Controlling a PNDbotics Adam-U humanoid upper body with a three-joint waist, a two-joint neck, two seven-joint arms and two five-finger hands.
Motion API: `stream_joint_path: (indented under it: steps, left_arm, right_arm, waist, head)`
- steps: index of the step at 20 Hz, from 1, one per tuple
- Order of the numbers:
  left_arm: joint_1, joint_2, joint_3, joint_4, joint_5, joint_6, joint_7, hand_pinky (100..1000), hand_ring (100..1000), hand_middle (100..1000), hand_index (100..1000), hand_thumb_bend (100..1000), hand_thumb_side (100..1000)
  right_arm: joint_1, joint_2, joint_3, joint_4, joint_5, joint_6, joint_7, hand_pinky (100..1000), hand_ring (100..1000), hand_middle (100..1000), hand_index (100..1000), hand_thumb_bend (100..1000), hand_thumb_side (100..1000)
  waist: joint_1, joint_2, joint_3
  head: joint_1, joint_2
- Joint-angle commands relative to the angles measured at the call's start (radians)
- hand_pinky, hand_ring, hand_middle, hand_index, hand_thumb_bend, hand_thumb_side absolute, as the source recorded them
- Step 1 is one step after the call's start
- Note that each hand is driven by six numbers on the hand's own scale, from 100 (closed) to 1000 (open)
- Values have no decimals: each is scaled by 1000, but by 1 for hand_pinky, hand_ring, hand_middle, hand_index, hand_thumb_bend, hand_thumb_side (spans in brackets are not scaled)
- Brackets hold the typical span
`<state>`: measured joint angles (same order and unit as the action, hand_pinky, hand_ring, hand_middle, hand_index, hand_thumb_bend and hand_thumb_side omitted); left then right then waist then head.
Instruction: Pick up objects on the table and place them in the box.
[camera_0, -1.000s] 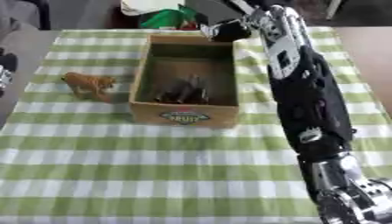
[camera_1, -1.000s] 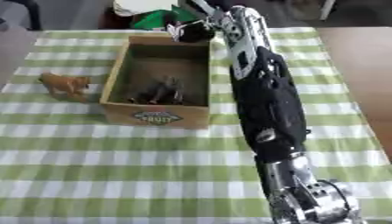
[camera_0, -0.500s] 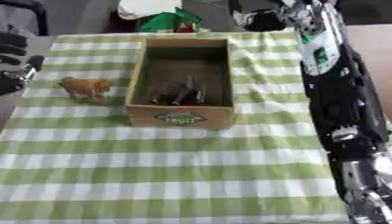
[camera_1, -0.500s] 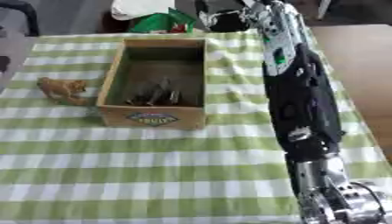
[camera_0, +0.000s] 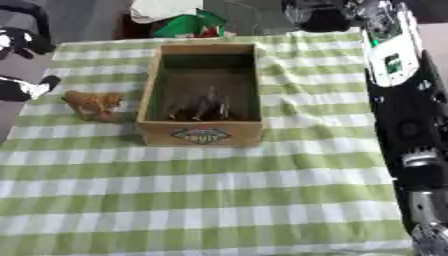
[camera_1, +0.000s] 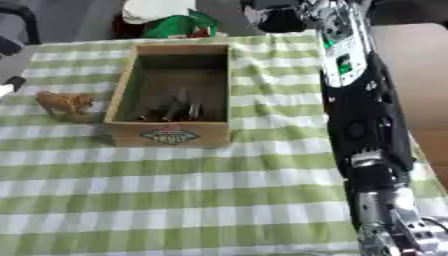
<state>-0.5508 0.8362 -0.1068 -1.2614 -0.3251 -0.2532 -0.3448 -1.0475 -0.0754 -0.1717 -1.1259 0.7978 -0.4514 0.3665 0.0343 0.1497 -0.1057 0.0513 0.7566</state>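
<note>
The right hand (camera_1: 273, 15) is a dark blur past the counter's (camera_0: 219, 200) far edge, its fingers impossible to read; the left hand (camera_0: 22, 47) is cut off at the left, likewise unreadable. The brown animal (camera_0: 92, 103) stands just left of the box (camera_0: 201, 135), near the left hand, untouched.

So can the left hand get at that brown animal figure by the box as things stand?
Probably yes. The left hand hovers at the table's left edge, just left of the brown animal figure, which stands in the open on the cloth with nothing between them; the box sits on its far side.

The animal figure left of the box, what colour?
Orange-brown animal figure, clearest in the left eye view.
</note>
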Motion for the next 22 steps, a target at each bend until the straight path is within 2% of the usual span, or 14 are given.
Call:
stream_joint_path:
  steps: [1,5,10,18,22]
  left_arm:
    - [-29,22,-2,32,-55,-56,-24,781,786,717,793,313,100]
    - [-48,-5,-26,83,-124,-125,-50,788,792,720,795,312,100]
    - [-63,-31,-26,131,-197,-189,-53,790,794,725,800,316,100]
    - [-84,-79,-38,194,-269,-229,-64,790,794,725,801,312,100]
    - [-90,-93,-30,203,-301,-234,-31,789,791,721,799,312,100]
  right_arm:
    - [-19,-23,2,-34,-32,10,18,834,731,732,867,100,190]
    - [-16,-21,1,-41,-41,16,27,835,730,731,866,100,191]
    - [-15,-20,0,-43,-45,20,31,835,730,728,865,100,193]
    - [-12,-19,-3,-42,-49,24,33,836,729,726,865,100,192]
    - [-11,-18,-3,-41,-50,24,34,837,728,725,864,100,198]
  waist:
    - [2,-15,-1]
    - [2,-13,-5]
    - [1,-12,-6]
    - [-3,-6,-5]
    - [-4,-4,-4]
  head:
    - [3,7]
    - [6,8]
    - [7,9]
    - [7,8]
    - [6,7]
